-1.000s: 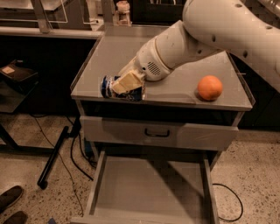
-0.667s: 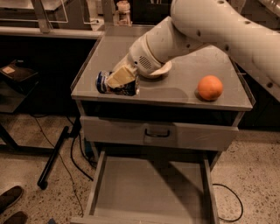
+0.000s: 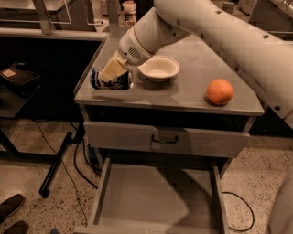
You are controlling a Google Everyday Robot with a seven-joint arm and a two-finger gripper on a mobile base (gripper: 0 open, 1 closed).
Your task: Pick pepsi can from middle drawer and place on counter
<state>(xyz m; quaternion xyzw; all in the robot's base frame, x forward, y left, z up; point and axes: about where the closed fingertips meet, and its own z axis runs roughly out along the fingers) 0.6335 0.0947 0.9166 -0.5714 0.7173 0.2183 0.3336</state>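
The pepsi can (image 3: 110, 79) is held on its side above the front left corner of the counter (image 3: 183, 93). It is dark blue with white markings. My gripper (image 3: 113, 73) reaches down from the right and is shut on the can, one tan finger (image 3: 114, 68) lying across its top. The middle drawer (image 3: 155, 196) is pulled open below the counter and its flat grey floor is bare.
A white bowl (image 3: 159, 67) stands on the counter just right of the can. An orange fruit (image 3: 219, 91) sits at the front right. A closed drawer front with a dark handle (image 3: 162, 139) is above the open drawer. A bottle (image 3: 129, 10) stands behind the counter.
My arm has swung left and back with the can in the gripper. The can is now nearer the counter's left edge. The white bowl, hidden before, is uncovered.
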